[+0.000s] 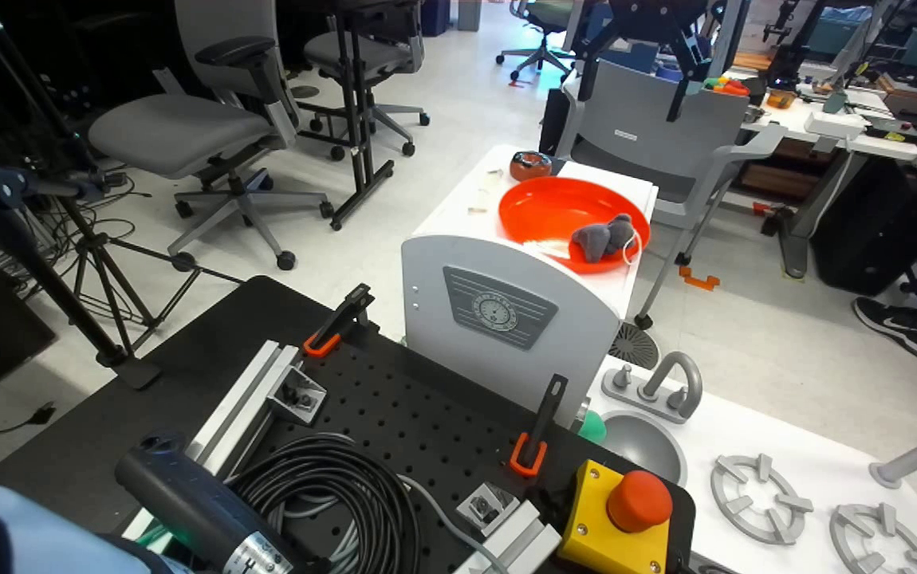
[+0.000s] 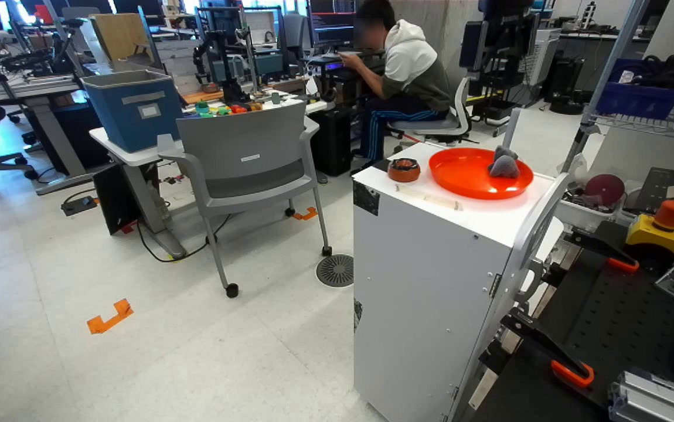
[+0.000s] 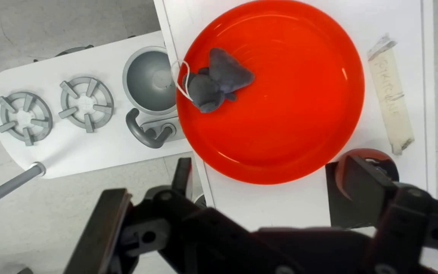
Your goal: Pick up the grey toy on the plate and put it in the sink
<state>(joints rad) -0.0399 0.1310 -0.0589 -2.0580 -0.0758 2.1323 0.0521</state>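
White flat cabinet top [image 2: 483, 215] u/ orange round plastic plate [image 2: 460, 173]; grey armchair [image 2: 249, 158] nr plate. Blk gripper [image 1: 631, 94]: jaws wide, empty.

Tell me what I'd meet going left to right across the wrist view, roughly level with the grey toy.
Left stove ring, right stove ring, sink, orange plate with the grey toy on its left part, strip of tape with handwriting.

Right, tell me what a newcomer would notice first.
The big round orange plastic-looking plate on the white cabinet top jumps out first. A small grey plush toy lies in it. Next comes a yellow box with a red button, at the black perforated board's edge.
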